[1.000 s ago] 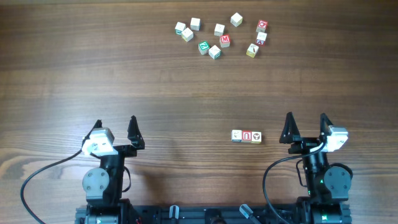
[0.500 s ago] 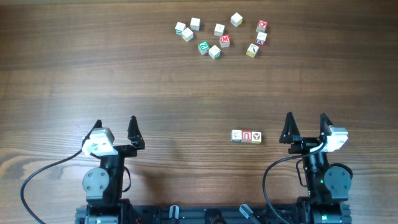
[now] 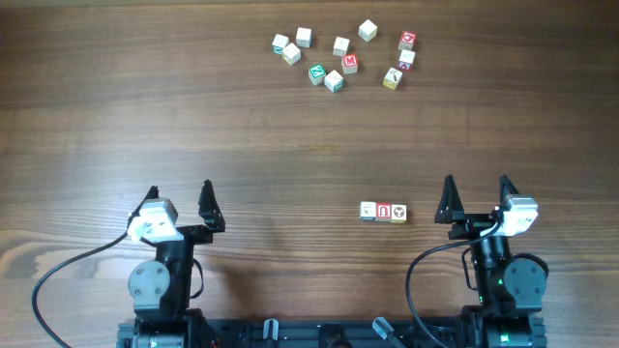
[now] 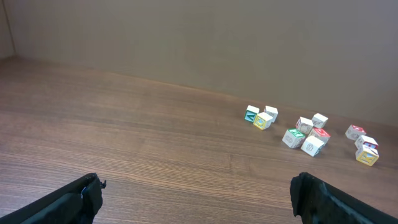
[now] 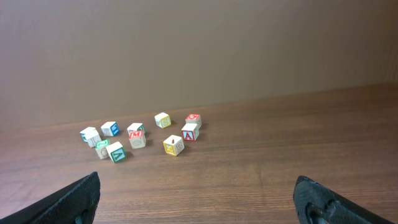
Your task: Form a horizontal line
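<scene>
White-faced 3-block row [image 3: 384, 212] (axis left-right)

left arm [image 3: 162, 273] and right arm [image 3: 505, 273] sit folded back, fingers [image 3: 206, 199] spread apart.

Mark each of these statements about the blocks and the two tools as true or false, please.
1. The left tool and the right tool are both open and empty. True.
2. The row of three blocks lies flat on the table, side by side. True.
3. The row of three blocks lies nearer the left tool. False: it lies nearer the right tool.
4. The loose blocks touch the row. False: they lie apart from it, grouped at the far side of the table.
</scene>
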Motion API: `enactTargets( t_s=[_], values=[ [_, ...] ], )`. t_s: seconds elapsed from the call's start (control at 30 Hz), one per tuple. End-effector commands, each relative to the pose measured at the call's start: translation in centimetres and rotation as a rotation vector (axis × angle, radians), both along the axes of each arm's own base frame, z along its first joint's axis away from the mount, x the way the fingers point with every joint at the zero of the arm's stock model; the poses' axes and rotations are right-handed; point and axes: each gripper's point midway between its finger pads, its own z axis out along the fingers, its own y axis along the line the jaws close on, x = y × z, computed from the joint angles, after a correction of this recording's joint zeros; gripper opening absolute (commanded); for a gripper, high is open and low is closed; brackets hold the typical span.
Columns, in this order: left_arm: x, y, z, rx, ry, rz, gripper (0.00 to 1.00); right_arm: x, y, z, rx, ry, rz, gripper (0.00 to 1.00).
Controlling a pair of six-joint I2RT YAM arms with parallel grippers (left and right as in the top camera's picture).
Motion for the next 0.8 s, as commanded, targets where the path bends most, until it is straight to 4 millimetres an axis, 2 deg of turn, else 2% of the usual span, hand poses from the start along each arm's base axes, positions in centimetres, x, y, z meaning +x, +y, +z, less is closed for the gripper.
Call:
enactTargets(
  t_s=[0.0,0.77],
  values=[
    [-0.02,-0.22,-0.11,0.018,-0.002,-0.017,1.0,-0.05,-0.1,0.24,-0.02,-0.012,-0.004,1.0],
    [-0.02,-0.22,-0.12,0.018,-0.001,-0.017,1.0,-0.05,0.1,0.24,-0.02,-0.012,0.005,0.99]
  ],
)
